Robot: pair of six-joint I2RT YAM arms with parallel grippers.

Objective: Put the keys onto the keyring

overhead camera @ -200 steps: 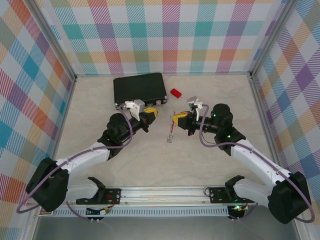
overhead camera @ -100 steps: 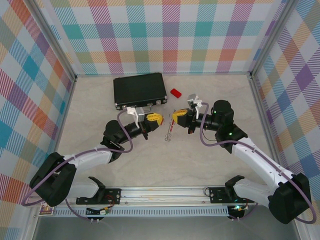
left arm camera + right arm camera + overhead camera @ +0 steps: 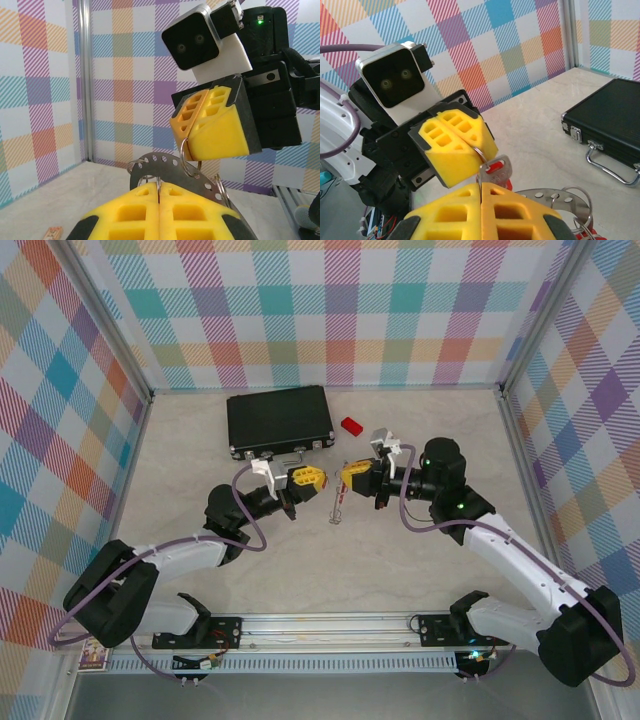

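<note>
The keyring hangs between my two grippers above the middle of the table. Up close it is a silver perforated arc with small wire loops along its rim. My left gripper is shut, and a thin loop rises from its seam in front of the arc. My right gripper is shut on another loop, which runs into its seam. One of the keys, silver with red in its head, hangs just past the right fingertips. It touches the loop held by my left gripper.
A shut black case with a metal handle lies at the back left. A small red block sits to its right. Checked walls close in three sides. A metal rail runs along the near edge.
My left gripper has swung right and slightly nearer, up to the hanging keyring. The right gripper has edged left. The two sets of fingertips now nearly meet.
</note>
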